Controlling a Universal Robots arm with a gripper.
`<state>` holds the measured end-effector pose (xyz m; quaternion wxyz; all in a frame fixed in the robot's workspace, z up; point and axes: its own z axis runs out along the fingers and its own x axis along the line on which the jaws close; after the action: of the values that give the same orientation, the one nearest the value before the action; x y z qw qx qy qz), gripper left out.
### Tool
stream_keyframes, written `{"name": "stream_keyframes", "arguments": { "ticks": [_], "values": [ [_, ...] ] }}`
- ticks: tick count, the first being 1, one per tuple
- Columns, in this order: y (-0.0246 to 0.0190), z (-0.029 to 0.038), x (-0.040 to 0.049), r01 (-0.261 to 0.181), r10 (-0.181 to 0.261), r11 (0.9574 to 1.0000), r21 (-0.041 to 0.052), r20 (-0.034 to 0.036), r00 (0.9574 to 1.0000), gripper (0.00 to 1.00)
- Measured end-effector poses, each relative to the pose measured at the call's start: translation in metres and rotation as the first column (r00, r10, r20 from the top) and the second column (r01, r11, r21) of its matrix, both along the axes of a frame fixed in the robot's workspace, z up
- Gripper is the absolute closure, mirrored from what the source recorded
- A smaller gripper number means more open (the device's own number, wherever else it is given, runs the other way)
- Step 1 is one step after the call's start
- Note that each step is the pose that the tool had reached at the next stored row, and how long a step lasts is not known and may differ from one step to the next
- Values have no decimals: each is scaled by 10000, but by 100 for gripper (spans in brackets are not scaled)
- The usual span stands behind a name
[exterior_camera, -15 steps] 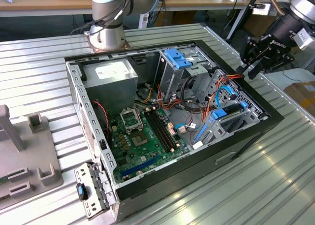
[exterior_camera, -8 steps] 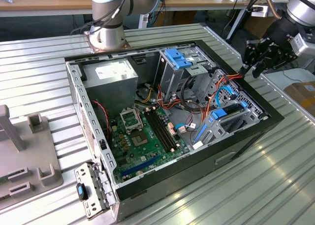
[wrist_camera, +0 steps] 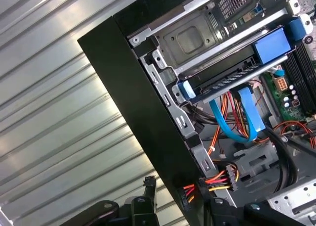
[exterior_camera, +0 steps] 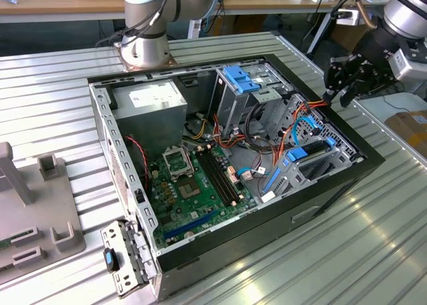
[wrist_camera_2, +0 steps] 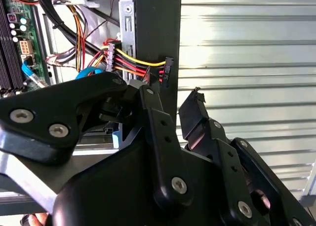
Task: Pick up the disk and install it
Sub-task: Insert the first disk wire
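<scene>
Ribbed silver metal surface (exterior_camera: 347, 251) all round, with an open black computer case (exterior_camera: 373, 159) laid flat on it, so that's the setting.

The black claw (exterior_camera: 338, 91) (wrist_camera_2: 170, 100) is seen hanging at the case's rim on the exterior view's right. Its fingers are spread to a middling gap and nothing is held between them. In the second wrist view the case's black side wall (wrist_camera_2: 158, 33) is seen running past behind that gap, so the wall looks to be straddled from above, though contact can't be confirmed. Near the fingertips, a bundle of red, yellow and black power wires (wrist_camera_2: 133, 60) with a black plug is draped by the wall.

Further in, the flat rectangular disk in its bright blue plastic carrier (wrist_camera: 227, 76) (exterior_camera: 312, 150) is found inside the case, tucked into a grey metal drive bay (wrist_camera: 192, 38) right against that same wall. From the claw it lies down inside the case and further along the wall: lower in the exterior view and a touch to its left. Its blue-edged long side runs away from the wall toward the green motherboard (exterior_camera: 193, 191), roughly square to the wall. Whether it's fully seated can't be told.

It shouldn't be mixed up with the light-blue plastic bracket (exterior_camera: 240, 78) on the upright cage, well apart toward the exterior view's left.
</scene>
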<state>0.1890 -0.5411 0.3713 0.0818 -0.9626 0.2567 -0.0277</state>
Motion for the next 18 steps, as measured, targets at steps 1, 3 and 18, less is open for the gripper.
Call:
{"name": "stream_keyframes", "arguments": {
  "ticks": [1,3,18],
  "values": [
    [0,-5,-9,-10,10,10000,3,97,10000,56],
    [0,-13,-9,-101,101,9999,3,210,9997,56],
    [46,-51,-39,-1608,1618,9862,-390,235,9865,56]
  ]
}}
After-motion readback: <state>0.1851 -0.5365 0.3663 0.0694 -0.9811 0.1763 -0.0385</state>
